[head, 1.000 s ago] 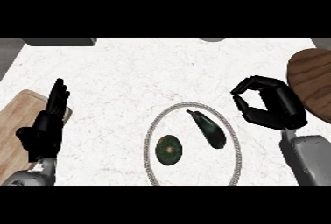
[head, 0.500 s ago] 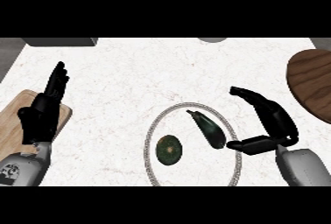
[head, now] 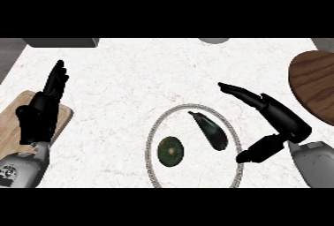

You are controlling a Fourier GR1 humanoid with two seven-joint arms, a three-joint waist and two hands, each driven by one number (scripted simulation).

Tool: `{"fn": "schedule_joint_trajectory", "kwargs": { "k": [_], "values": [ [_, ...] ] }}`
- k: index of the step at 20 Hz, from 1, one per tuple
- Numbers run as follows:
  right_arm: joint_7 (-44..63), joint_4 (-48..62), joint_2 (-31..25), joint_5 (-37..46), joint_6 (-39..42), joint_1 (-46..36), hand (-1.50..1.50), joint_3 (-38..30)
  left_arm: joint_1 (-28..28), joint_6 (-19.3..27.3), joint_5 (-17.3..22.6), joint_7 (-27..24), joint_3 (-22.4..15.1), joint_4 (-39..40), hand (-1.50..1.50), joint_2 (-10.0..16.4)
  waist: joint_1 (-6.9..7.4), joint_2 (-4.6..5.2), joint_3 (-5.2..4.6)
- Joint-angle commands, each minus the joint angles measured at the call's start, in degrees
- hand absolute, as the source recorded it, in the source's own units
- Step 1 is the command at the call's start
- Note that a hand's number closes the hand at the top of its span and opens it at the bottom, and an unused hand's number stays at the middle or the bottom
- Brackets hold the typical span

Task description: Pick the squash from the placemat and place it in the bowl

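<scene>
A round dark green squash (head: 171,151) lies on the left half of a round white placemat with a grey beaded rim (head: 193,105), which sits on the white marble surface (head: 130,75). Beside the squash, towards the right and apart from it, a long dark pointed vegetable (head: 210,131) lies slantwise on the same placemat. The right hand (head: 284,119) hangs just beside the placemat's right rim, its fingers straight and stretched towards the upper left, the thumb spread wide and pointing down over the rim; it holds nothing and touches neither vegetable. A dark brown wooden bowl (head: 316,84) shows at the right edge, near the right hand and well apart from the squash. The left hand (head: 39,114) rests at the left edge, fingers up and straight, over a pale wooden board (head: 12,132)
</scene>
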Motion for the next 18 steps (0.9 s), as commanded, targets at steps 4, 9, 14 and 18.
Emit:
{"fn": "schedule_joint_trajectory", "kwargs": {
  "k": [4, 9, 14, 18],
  "values": [
    [17.9, -6.6, 3.3, 8.3, 3.7, -5.9, -1.50, 10.2, 0.7, 1.0, -2.4, -0.8, -1.7, -0.2, 0.00, -3.2, 0.40, 0.14, 0.02],
    [27.8, -9.3, 7.9, 7.9, 9.7, -8.7, -1.50, 13.5, -0.4, -2.3, -1.2, 2.1, 2.2, -1.9, 0.00, -0.5, 0.40, 0.09, 0.06],
    [27.3, -6.3, 10.4, 12.6, 12.2, -7.7, -1.50, 15.3, 1.1, -2.0, -3.5, 2.5, 2.3, -4.1, 0.00, -2.8, 0.33, 0.16, 0.09],
    [33.4, -2.8, 14.8, 18.2, 11.6, -8.2, -1.50, 21.9, 0.6, -3.3, -3.1, 0.5, 3.3, -1.4, 0.00, -2.8, 0.39, 0.21, 0.07]
  ]
}}
